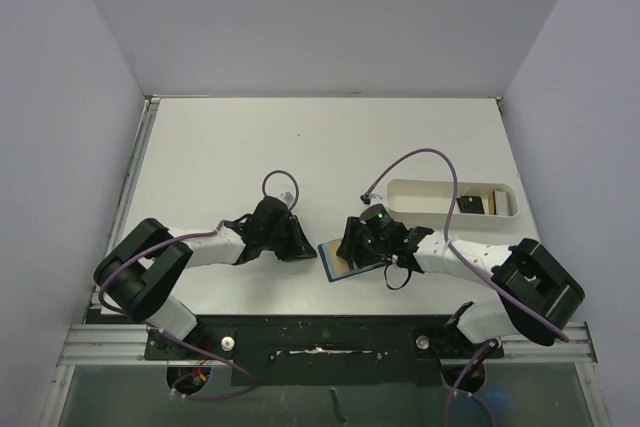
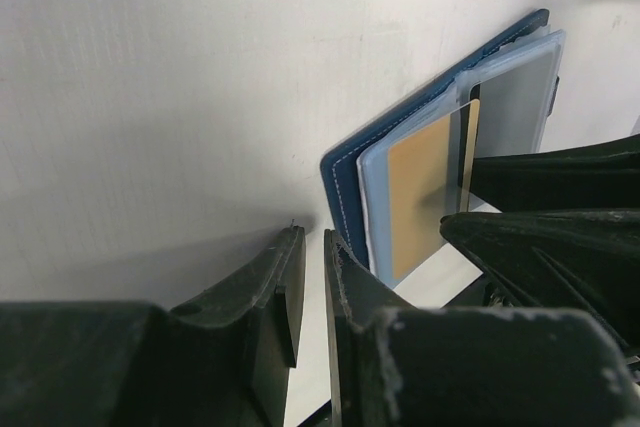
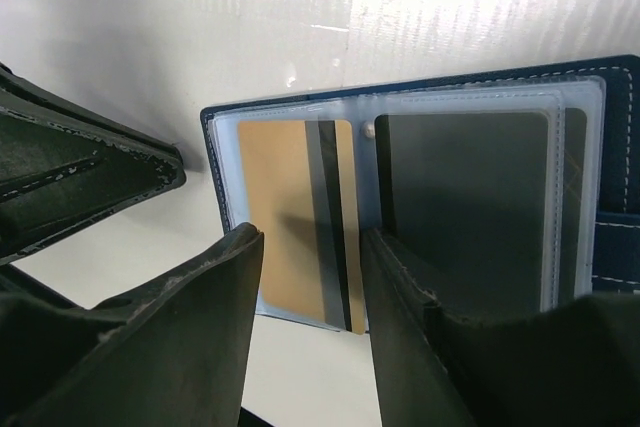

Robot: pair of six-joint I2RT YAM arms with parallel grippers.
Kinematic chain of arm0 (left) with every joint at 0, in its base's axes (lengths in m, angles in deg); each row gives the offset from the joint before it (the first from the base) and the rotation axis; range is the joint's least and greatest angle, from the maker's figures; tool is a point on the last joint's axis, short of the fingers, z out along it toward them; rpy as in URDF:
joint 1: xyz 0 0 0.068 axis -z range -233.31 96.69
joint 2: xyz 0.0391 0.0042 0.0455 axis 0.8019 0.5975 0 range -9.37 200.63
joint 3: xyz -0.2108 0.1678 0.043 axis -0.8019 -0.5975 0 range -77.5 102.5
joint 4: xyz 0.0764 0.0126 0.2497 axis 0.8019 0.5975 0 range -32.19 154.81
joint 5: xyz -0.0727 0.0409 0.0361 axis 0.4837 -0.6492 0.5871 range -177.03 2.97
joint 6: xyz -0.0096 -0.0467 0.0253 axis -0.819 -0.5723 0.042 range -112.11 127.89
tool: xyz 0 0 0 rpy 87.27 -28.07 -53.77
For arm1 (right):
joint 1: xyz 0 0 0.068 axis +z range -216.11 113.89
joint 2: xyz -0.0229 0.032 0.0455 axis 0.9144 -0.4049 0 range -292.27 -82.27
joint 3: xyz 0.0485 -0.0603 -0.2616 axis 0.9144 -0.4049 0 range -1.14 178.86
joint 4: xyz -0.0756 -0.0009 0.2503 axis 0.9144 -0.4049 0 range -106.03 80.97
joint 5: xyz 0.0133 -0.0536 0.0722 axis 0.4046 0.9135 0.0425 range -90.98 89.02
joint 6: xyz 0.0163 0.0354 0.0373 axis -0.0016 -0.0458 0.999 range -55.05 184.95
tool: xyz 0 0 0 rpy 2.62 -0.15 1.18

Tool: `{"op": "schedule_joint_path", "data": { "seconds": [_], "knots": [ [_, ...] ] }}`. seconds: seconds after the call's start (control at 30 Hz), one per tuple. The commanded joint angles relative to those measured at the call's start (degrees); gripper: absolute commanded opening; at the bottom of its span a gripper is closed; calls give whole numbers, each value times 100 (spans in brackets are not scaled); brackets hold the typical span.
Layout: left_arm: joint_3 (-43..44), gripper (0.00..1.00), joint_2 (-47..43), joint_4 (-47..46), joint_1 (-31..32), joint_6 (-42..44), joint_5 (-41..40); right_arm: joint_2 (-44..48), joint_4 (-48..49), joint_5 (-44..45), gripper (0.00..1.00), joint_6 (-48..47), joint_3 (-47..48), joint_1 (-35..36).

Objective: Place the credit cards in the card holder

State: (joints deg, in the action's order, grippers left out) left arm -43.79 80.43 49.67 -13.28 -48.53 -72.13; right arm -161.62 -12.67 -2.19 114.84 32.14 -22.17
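**Both grippers empty at the opened card holder**

The card holder [image 1: 332, 259] is lying opened flat on the table [image 1: 250, 147], and I am keeping both grippers close to it. My right gripper [image 3: 312, 242] is hanging directly over the card holder's clear sleeves. Its jaws are standing apart and gripping nothing. Through the gap between them a tan card [image 3: 285, 217] with a dark stripe is showing, sitting in the sleeve at one end of the card holder. I cannot tell whether it is pushed fully home. A dark grey card [image 3: 465, 207] is resting in the neighbouring sleeve.

My left gripper [image 2: 314, 239] is hovering just beside the card holder's corner, on the side opposite my right gripper. Its fingers [image 2: 285, 277] are standing only a narrow slit apart with bare table showing between them. I cannot tell whether the nearer finger is touching the navy edge.

Well apart from the card holder, beyond my right arm, a white tray [image 1: 400, 187] is holding another dark card [image 1: 468, 204].
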Motion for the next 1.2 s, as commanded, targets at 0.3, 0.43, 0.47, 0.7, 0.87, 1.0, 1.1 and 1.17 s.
{"op": "schedule_joint_path", "data": {
  "seconds": [0.3,0.43,0.47,0.7,0.87,1.0,1.1,1.17],
  "knots": [
    [8,13,-13,-142,-39,28,41,-330,545,-277,44,-440,346,125],
    [-171,14,-378,-49,-452,66,132,-481,1008,-654,43,-203,394,141],
    [-245,14,-477,-80,-609,76,161,-514,1131,-742,43,-154,387,141],
    [-422,23,-1207,284,-1173,240,192,-750,947,-996,48,-292,847,193],
    [-558,37,-1306,-47,-1174,264,578,-398,-152,-602,54,-957,1157,96],
    [-586,44,-1097,-307,-1169,202,831,-30,-738,-425,57,-1714,1197,-62],
    [-577,46,-917,-430,-1164,181,936,140,-1037,-406,57,-2461,1189,-206],
    [-577,47,-814,-512,-1164,154,978,137,-1178,-455,57,-2972,1154,-251]
  ]
}}
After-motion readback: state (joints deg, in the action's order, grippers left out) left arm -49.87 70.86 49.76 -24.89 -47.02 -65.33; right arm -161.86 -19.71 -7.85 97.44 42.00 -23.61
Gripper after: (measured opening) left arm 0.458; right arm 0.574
